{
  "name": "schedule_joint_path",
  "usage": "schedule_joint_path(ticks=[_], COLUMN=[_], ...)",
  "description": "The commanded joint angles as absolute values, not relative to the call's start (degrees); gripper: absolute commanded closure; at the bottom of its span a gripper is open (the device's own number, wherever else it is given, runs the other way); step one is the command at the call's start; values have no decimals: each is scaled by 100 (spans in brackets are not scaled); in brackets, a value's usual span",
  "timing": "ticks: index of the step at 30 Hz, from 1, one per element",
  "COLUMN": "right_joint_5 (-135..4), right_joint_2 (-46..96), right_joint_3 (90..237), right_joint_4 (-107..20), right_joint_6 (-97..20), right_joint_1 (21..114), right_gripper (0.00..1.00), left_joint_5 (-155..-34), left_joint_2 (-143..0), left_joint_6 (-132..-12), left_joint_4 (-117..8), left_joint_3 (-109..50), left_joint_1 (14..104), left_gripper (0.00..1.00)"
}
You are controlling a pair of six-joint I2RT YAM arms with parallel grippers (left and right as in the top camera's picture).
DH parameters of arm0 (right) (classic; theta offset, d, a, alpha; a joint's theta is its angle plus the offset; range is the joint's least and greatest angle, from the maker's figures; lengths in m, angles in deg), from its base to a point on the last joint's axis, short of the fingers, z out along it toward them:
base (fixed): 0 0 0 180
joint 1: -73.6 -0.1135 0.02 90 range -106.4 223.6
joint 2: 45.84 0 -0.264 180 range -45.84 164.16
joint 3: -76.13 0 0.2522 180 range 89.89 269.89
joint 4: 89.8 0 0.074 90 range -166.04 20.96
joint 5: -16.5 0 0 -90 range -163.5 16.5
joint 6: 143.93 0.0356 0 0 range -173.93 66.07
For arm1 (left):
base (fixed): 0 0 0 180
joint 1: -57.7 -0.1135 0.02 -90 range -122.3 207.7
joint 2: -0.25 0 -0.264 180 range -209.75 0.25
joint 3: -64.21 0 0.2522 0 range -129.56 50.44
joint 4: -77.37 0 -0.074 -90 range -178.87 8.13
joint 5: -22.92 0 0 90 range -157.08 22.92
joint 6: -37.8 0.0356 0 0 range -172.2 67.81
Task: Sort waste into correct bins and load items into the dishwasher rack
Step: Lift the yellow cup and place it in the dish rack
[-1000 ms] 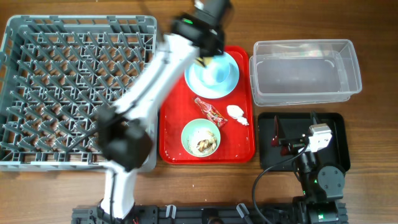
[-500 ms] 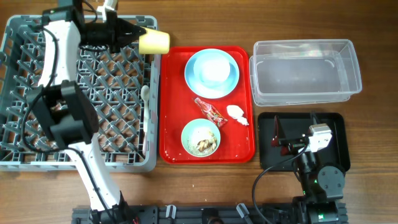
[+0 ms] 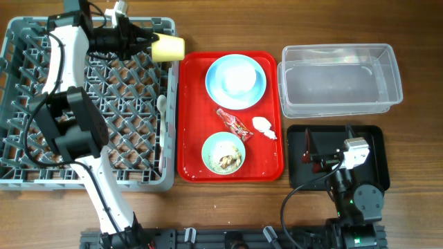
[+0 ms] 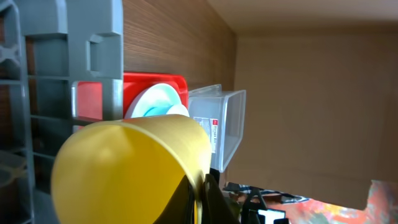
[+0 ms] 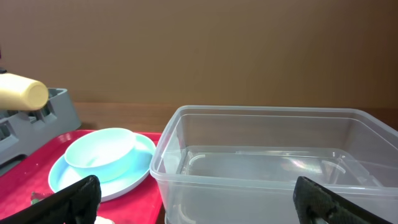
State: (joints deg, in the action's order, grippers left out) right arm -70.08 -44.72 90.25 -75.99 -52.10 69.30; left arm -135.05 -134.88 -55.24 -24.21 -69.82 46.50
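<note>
My left gripper [image 3: 154,41] is shut on the rim of the small yellow cup [image 3: 169,47], which it holds on its side over the far right corner of the grey dishwasher rack [image 3: 41,173]. In the left wrist view the cup [image 4: 130,168] fills the foreground, and a dark finger [image 4: 212,200] presses its rim. On the red tray [image 3: 190,149] stand a pale blue bowl on a blue plate [image 3: 235,79], a red wrapper [image 3: 233,124], a white tissue [image 3: 263,126] and a green bowl [image 3: 223,153] with food scraps. My right gripper [image 3: 315,155] rests open over the black tray [image 3: 370,138].
The clear tub [image 3: 339,79] stands at the far right, straight ahead of my right gripper [image 5: 199,208] in its wrist view. A white spoon [image 3: 161,104] lies at the rack's right edge. The left arm reaches up over the rack's left half.
My left arm has swung from above the red tray to the rack's far right corner, carrying the yellow cup, and has then shifted slightly left. The right arm has not moved.
</note>
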Motion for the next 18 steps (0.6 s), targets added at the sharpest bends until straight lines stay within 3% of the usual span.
schedule_joint_path(ticks=[1, 6, 9, 18], right_joint_5=[-6955, -6955, -6955, -6955], right_joint_2=[-4505, -4505, -4505, -4505], right_joint_3=[9018, 9018, 9018, 9018], right_joint_4=[-7616, -7616, -7616, -7616], right_joint_6=[-5241, -5241, -5241, -5243], right_joint_1=[6961, 6961, 6961, 6961], right_gripper=[0, 0, 0, 0], left_joint_5=[-11544, -10364, -10277, -9623], left_joint_2=[-13831, -13829, -13741, -11506], left_joint_6=[-5413, -5411, -5413, -6541], left_joint_4=[-2375, -2399, -2425, -2502], left_joint_3=[-6805, -6805, -6814, -7109], left_joint_1=[4619, 4541, 4490, 4499], left_gripper=[87, 65, 54, 46])
